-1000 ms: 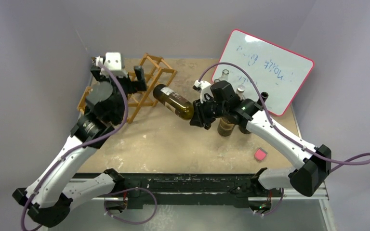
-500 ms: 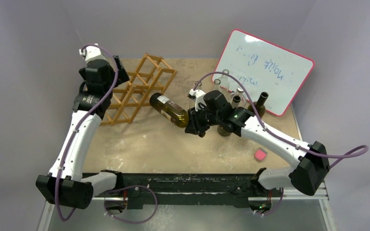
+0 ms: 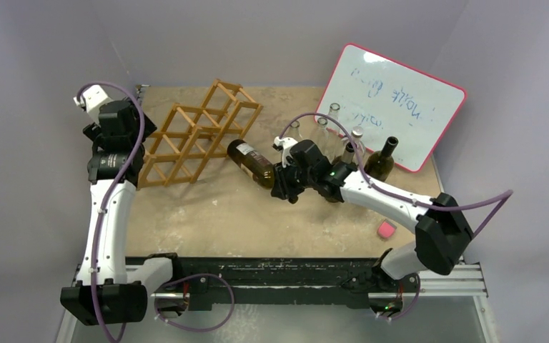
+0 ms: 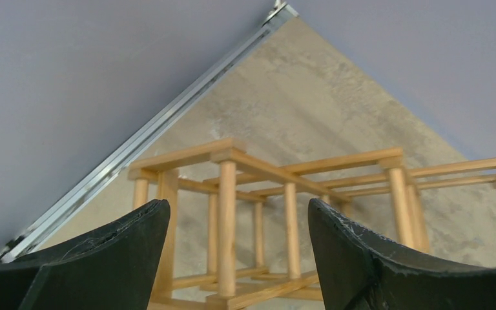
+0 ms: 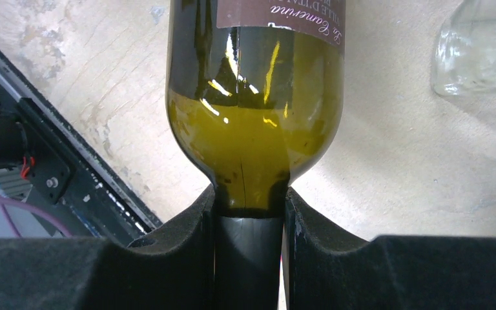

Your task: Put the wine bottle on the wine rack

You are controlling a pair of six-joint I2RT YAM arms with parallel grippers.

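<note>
The right pincer is clamped on the neck of the wine bottle. The bottle's long axis runs slantwise from that grip toward the far left. Its base points at the wine rack on the worktop and lies just short of it. The left pincer stands apart and empty, facing the wine rack.

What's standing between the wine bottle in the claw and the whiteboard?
In the top view: the right claw gripping the wine bottle, then a cluster of glass bottles standing before the whiteboard.
</note>
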